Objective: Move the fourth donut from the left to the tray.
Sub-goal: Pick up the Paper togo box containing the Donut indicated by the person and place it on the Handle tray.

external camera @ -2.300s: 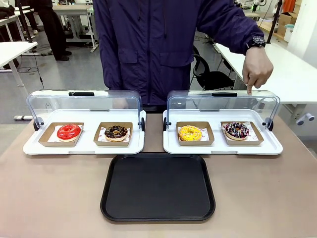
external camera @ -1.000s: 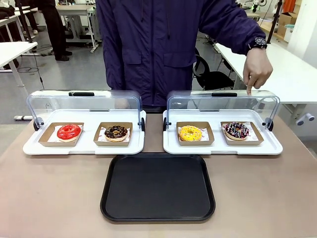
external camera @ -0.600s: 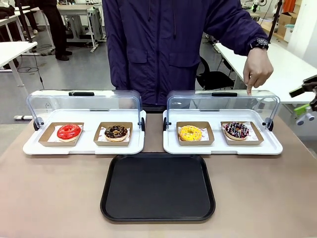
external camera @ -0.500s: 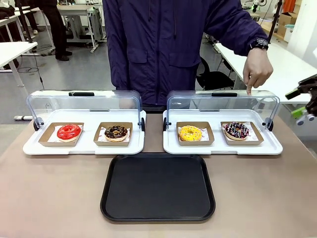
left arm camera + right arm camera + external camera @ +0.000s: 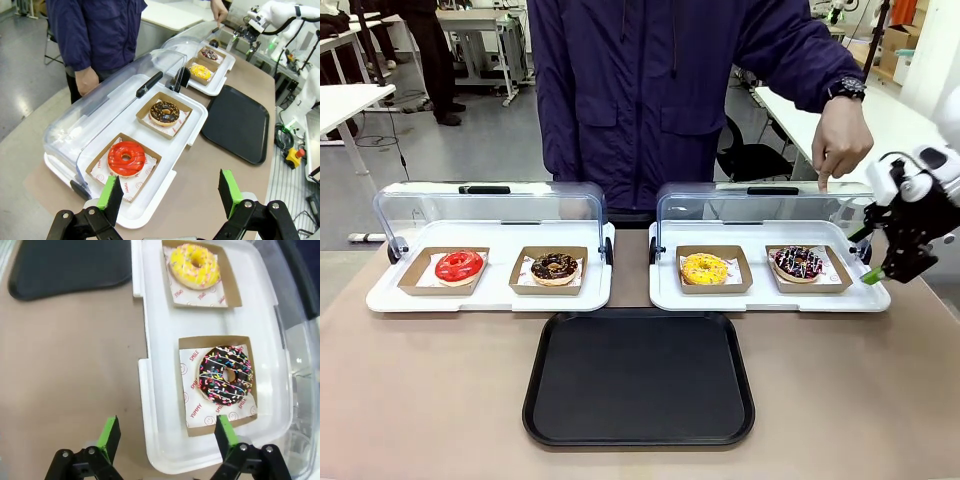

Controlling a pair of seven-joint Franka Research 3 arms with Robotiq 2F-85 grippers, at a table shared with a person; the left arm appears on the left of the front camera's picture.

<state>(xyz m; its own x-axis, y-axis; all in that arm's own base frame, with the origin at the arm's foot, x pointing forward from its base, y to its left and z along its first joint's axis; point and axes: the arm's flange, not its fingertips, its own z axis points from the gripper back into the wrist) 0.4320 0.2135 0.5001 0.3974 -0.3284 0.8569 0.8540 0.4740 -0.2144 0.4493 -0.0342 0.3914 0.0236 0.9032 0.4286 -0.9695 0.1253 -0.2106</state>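
Brown tabletop [image 5: 420, 400]; the right gripper [image 5: 167, 436], jaws spread and empty, hovers with the sprinkled dark chocolate-glazed ring donut [image 5: 226, 376] just ahead, off-centre toward one finger. Reach stage, seemingly; next: centre, descend, pinch.

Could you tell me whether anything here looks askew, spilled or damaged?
Nothing stands out: the sprinkled chocolate donut sits whole in its cardboard holder, and the black tray lies flat, unmarked.

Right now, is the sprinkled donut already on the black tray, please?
No, the sprinkled donut sits in its cardboard holder on the white display tray, apart from the black tray.
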